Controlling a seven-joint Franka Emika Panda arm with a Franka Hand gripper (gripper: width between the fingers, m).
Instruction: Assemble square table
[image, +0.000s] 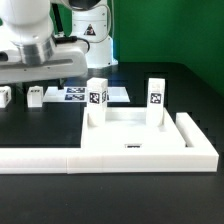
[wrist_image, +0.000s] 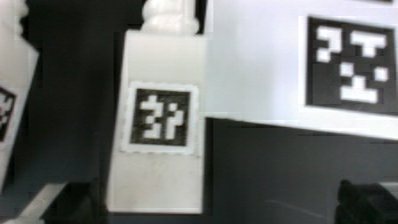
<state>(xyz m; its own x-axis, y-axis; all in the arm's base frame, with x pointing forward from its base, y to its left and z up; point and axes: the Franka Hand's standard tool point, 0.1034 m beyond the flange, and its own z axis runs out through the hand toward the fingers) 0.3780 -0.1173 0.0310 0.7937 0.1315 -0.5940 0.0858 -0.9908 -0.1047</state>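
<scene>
2 legs (image: 97, 97) stand on the tabletop (image: 135, 140); away from it, my gripper (wrist_image: 214, 198) hangs released, empty, over a loose leg (wrist_image: 157, 120); leg 3's pickup, I judge; next I descend, clamp squarely.

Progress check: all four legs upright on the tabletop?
No, only two legs stand upright on the tabletop in the exterior view.

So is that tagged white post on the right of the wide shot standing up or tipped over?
Upright. The leg stands straight at the far edge of the white tabletop, like the second leg beside it.
</scene>
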